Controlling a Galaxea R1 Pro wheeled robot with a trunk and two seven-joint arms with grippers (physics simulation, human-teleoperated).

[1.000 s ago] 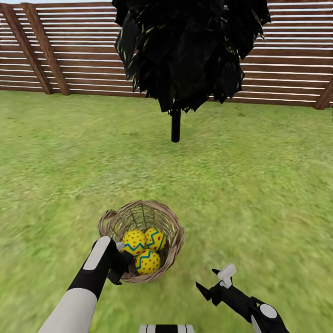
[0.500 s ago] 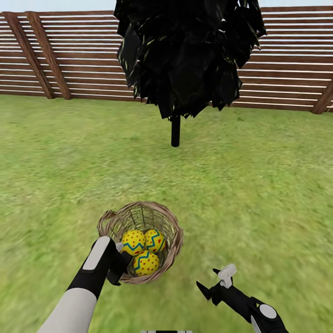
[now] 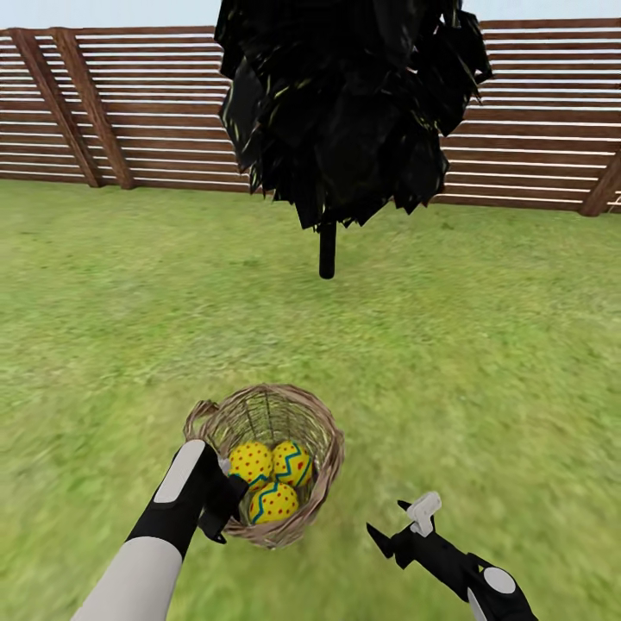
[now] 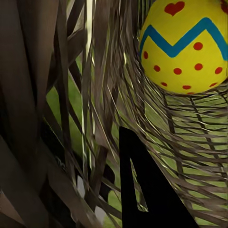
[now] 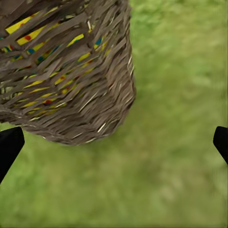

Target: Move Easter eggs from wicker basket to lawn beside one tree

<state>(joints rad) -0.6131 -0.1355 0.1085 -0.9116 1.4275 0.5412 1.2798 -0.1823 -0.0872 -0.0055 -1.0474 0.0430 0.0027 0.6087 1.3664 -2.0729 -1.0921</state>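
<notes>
Gripping the wicker basket (image 3: 263, 461) rim: left tool (image 3: 222, 509).

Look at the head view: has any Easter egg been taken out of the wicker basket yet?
No, all three Easter eggs lie inside the wicker basket.

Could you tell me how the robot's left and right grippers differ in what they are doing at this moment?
The left gripper is at the wicker basket, at its near rim beside the eggs; the right gripper is apart from it over the lawn. The right gripper's fingers are spread wide and empty; the left's closure is hidden. Both have black fingers.
</notes>
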